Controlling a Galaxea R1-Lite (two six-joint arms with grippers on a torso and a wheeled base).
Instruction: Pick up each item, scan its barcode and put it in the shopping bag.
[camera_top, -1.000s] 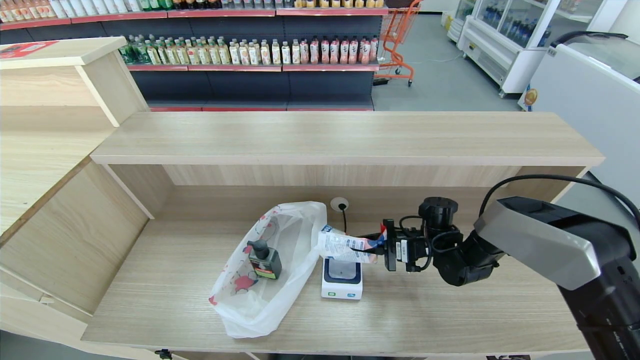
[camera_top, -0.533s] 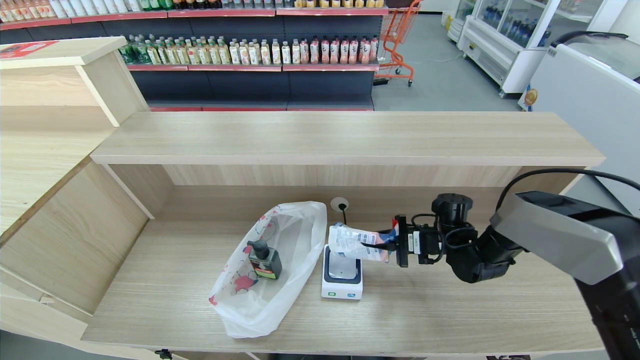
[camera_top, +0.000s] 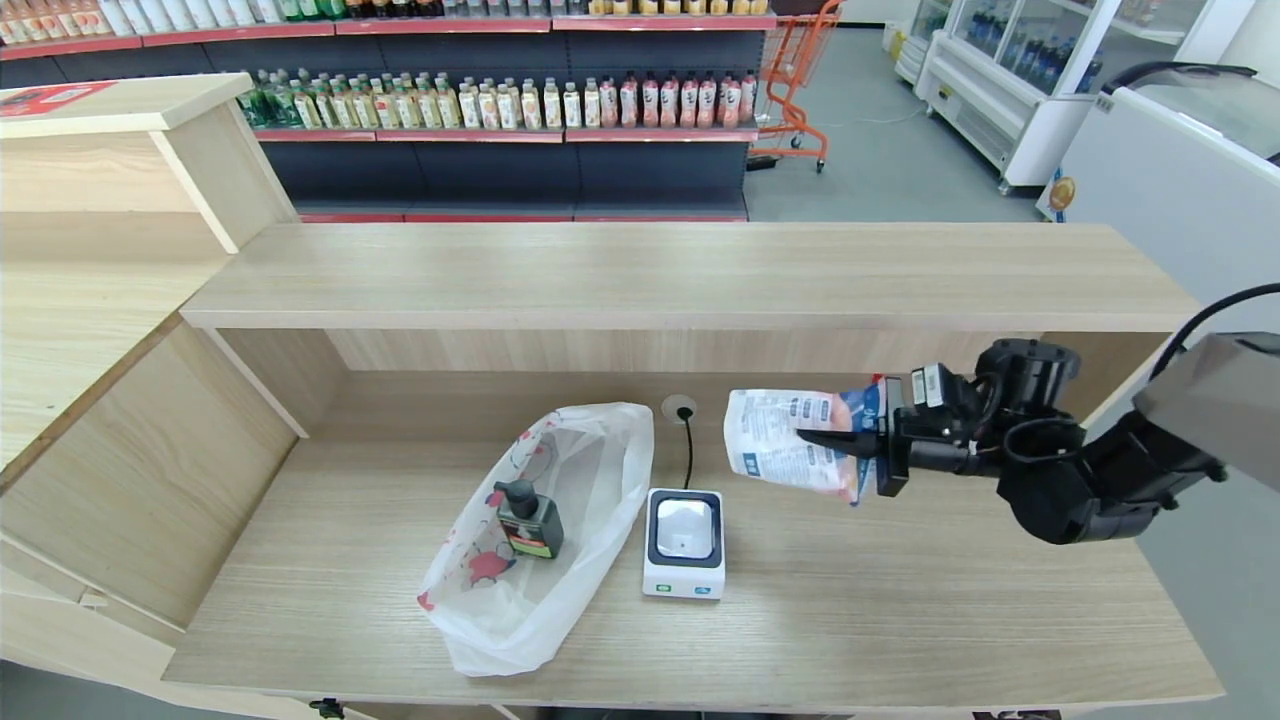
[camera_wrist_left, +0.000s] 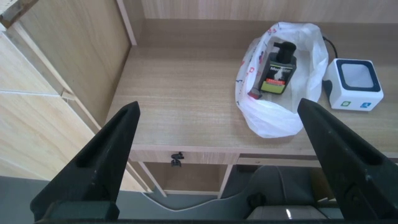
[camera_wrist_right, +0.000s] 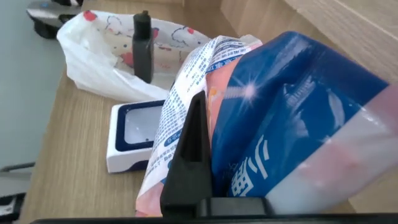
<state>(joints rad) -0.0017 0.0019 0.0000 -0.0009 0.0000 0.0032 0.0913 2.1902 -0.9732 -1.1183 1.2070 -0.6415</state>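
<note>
- Over the counter (camera_top: 900, 620), right of the scanner (camera_top: 684, 555), the right gripper (camera_top: 845, 445) points left on a level forearm, clamped on one end of a pouch (camera_top: 775, 425).
- White with blue and pink print and creased, the pouch hangs sideways in the air, clear of the scanner.
- One black finger (camera_top: 830, 438) crosses its face; the other is hidden behind it.
- Left of the scanner lies an open bag (camera_top: 590, 450) with a pump bottle (camera_top: 528, 520) inside.
- Back from the counter's front edge, the left gripper (camera_wrist_left: 217, 107) is spread wide and empty.
</note>
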